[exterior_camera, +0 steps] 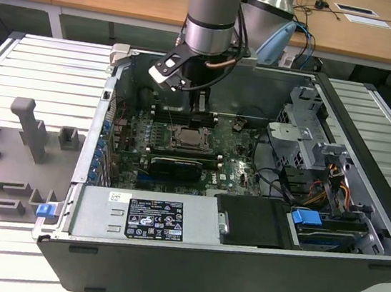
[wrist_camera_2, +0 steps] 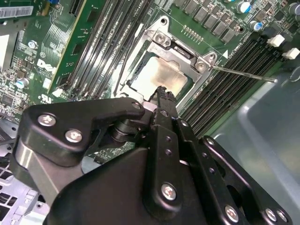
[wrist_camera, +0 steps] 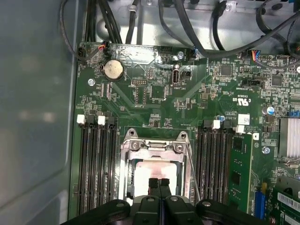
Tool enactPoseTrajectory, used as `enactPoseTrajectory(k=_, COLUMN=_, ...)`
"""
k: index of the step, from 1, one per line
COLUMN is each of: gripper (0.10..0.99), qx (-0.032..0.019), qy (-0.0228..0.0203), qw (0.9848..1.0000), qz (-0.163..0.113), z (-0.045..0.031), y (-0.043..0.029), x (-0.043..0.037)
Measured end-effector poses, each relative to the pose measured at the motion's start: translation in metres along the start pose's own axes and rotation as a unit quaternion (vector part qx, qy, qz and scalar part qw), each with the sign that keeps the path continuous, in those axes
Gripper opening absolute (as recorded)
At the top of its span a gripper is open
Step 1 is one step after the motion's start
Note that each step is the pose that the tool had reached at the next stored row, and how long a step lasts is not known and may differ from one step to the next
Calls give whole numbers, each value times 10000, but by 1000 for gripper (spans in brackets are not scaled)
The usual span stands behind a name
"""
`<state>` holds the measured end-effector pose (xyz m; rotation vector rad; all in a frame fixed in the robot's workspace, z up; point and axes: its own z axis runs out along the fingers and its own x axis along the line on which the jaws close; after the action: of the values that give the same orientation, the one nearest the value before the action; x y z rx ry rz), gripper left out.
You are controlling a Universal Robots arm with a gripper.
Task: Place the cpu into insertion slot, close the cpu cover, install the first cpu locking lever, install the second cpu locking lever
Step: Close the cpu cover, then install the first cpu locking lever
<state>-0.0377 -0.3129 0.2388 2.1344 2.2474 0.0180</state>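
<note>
**cpu point(wrist_camera: 152, 169) — seated in insertion slot point(wrist_camera: 127, 161)**

flat, stiff, probably light; contacts likely fragile — best held by its edges. framed by the cpu cover point(wrist_camera: 154, 146). gripper point(wrist_camera: 158, 183) hovers just above it, fingertips pressed together on nothing.

The arm point(exterior_camera: 211, 18) stands vertical above the cpu point(wrist_camera: 145, 171), wrist pointing straight down. The gripper point(wrist_camera: 159, 182) hangs just over the cpu, its 2 black fingers point(wrist_camera: 153, 184) pressed together.

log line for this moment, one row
pincer shut over cpu | cpu seated under cover | cover down | one lever sticking out sideways
</note>
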Motion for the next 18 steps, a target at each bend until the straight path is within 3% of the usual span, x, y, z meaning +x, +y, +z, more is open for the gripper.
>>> enactPoseTrajectory(k=5, gripper=106, qx=0, qy=0, qw=10000, qz=0, z=-1, y=-9, x=0)
enactPoseTrajectory(k=12, gripper=106, qx=0, qy=-1, qw=10000, qz=1, z=-59, y=-7, x=-1)
enactPoseTrajectory(k=14, gripper=106, qx=0, qy=-1, qw=10000, qz=1, z=-104, y=-5, x=-2)
enactPoseTrajectory(k=18, gripper=106, qx=0, qy=-1, qw=10000, qz=1, z=-274, y=1, x=-6)
